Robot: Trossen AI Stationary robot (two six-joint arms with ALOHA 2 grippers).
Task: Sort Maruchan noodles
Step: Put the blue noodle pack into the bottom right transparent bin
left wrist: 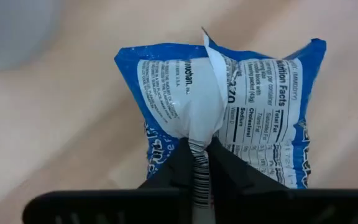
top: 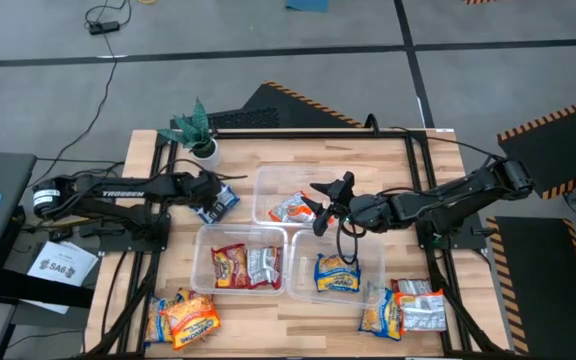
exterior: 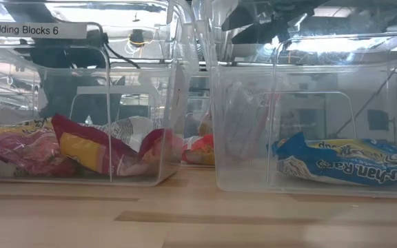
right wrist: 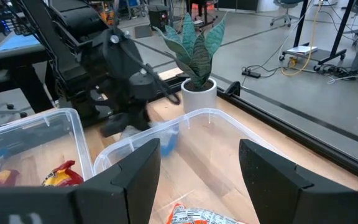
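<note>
1. High view: three clear tubs sit mid-table, and the far tub [top: 268, 180] serves as landmark. The left gripper [top: 211, 192] is just left of it, clamped on a blue packet [top: 220, 203]. The right gripper [top: 320, 205], fingers apart, hangs over the far tub's right end above an orange packet [top: 292, 208]. More packets lie in the two nearer tubs, and loose piles [top: 183, 316] sit at the near edge. A potted plant [top: 197, 130] stands beyond the far tub's left.
2. Low view: red and yellow packets [exterior: 81, 148] fill the left tub; a blue-and-yellow packet [exterior: 343, 162] lies in the right tub.
3. Left wrist view: both fingers pinch the blue packet's [left wrist: 229, 106] back seam.
4. Right wrist view: the spread fingers [right wrist: 129, 174] flank the far tub's rim [right wrist: 197, 115].
</note>
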